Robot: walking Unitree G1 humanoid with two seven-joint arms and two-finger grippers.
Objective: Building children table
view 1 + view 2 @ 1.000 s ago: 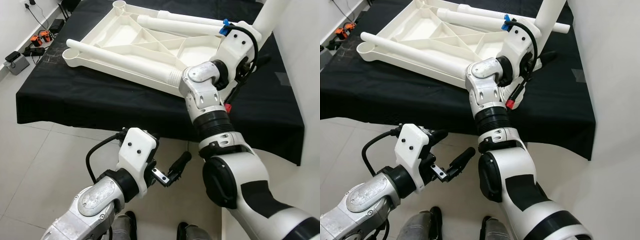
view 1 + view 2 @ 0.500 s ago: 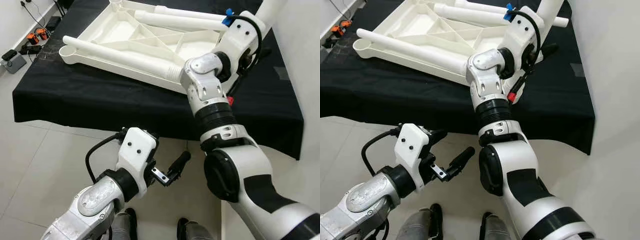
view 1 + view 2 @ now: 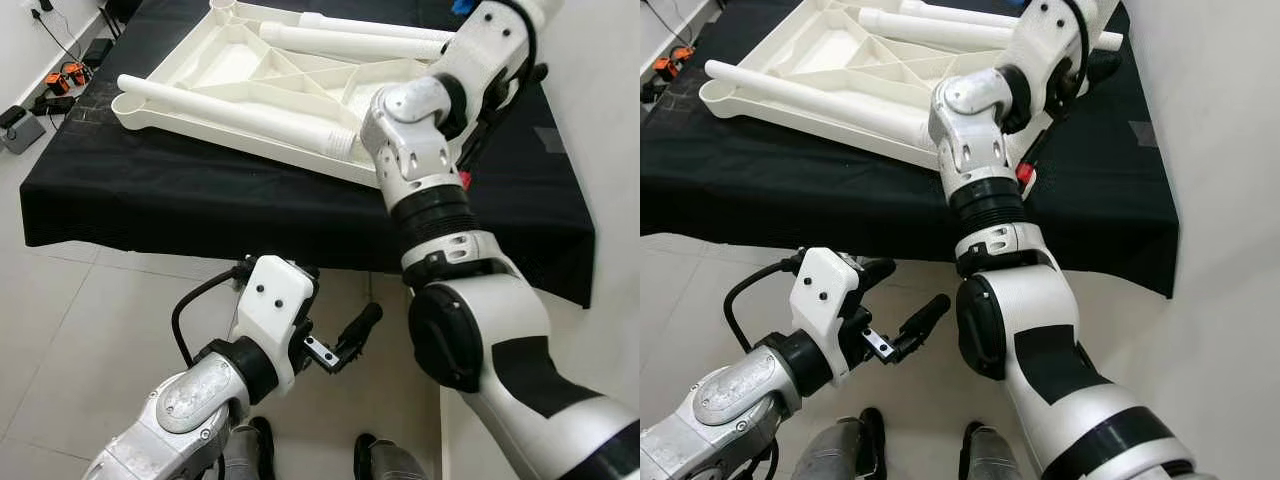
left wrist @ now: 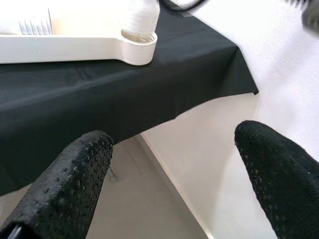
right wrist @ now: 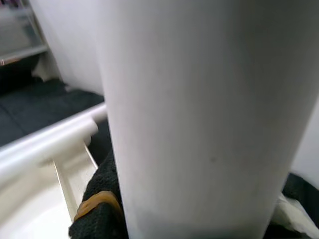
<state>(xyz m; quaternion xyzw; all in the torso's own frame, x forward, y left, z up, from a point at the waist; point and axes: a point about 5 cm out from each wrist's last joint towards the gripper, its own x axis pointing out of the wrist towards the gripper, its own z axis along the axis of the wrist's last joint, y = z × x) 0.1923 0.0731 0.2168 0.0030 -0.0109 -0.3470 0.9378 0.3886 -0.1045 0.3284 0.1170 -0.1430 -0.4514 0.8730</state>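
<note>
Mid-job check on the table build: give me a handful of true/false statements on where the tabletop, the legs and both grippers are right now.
1. The white tabletop lies upside down on the black cloth, ribs facing up. True.
2. The left gripper is holding a table leg. False: it hangs open over the floor, in front of the cloth's edge, holding nothing.
3. Three loose legs lie on the tabletop. True.
4. The right arm hangs idle at the robot's side. False: it reaches up over the tabletop's right end.
5. A thick white tube stands close before the right gripper's fingers. True.
6. The cloth is red. False: it is black.
</note>
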